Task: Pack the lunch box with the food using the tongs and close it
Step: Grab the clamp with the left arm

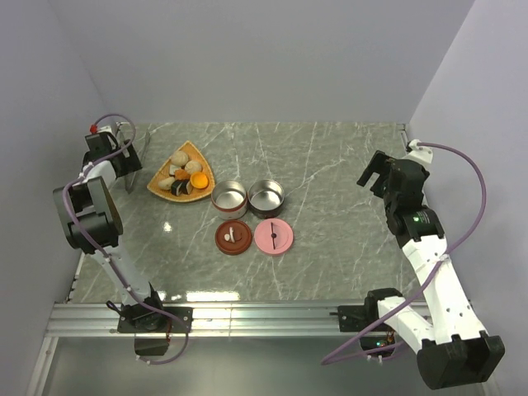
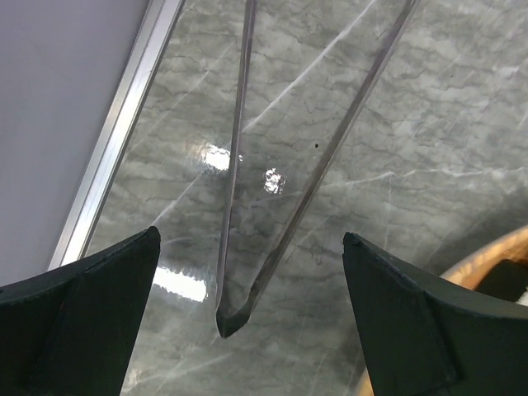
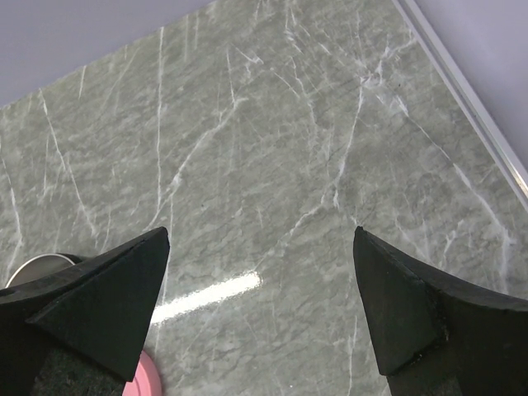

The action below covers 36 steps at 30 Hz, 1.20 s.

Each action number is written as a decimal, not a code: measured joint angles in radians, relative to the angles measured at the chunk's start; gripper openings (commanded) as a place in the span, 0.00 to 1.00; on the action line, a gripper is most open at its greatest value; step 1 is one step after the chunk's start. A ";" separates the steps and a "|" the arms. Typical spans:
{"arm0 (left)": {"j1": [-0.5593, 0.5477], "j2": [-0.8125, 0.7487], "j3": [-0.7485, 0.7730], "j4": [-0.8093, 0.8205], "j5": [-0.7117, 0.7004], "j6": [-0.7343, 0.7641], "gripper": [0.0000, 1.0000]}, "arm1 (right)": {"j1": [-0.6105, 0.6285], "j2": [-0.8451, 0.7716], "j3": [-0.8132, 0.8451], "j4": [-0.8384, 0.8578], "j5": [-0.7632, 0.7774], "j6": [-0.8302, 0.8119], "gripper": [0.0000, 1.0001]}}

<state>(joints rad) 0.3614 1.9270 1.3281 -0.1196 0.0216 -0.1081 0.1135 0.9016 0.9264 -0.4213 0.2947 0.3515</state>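
Two grippers, both spread wide and clamped on nothing. Far left: left gripper (image 2: 252,235) poised over the tongs (image 2: 231,316), lying flat on the table (image 1: 330,165) between its fingers, joined end nearest the wrist camera. Shiny grey metal; barely visible from above. Next right: food (image 1: 183,175) heaped on the orange plate (image 1: 186,149), then two open tins (image 1: 229,196), lids (image 1: 274,237) in front. Far right: right gripper (image 3: 261,231), well apart. Could skid the thin, slick arms toward the wall if closed too high; could leave no squeeze if grabbed at the joint.
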 measured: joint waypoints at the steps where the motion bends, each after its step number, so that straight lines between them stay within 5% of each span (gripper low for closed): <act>1: 0.000 0.008 0.003 0.000 0.001 0.003 0.99 | 0.000 0.005 0.002 0.000 0.000 0.002 0.99; 24: -0.055 0.206 0.161 -0.055 -0.083 0.044 0.82 | 0.000 0.116 0.060 -0.006 -0.002 0.022 0.96; 32: -0.056 0.232 0.200 -0.065 -0.089 0.041 0.43 | 0.000 0.122 0.063 -0.006 -0.008 0.019 0.95; 36: -0.055 0.232 0.202 -0.073 -0.090 0.043 0.40 | 0.000 0.122 0.063 -0.006 -0.010 0.018 0.95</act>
<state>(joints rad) 0.3065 2.1590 1.5299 -0.1925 -0.0685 -0.0647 0.1139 1.0241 0.9894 -0.4271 0.2852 0.3691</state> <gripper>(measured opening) 0.413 0.956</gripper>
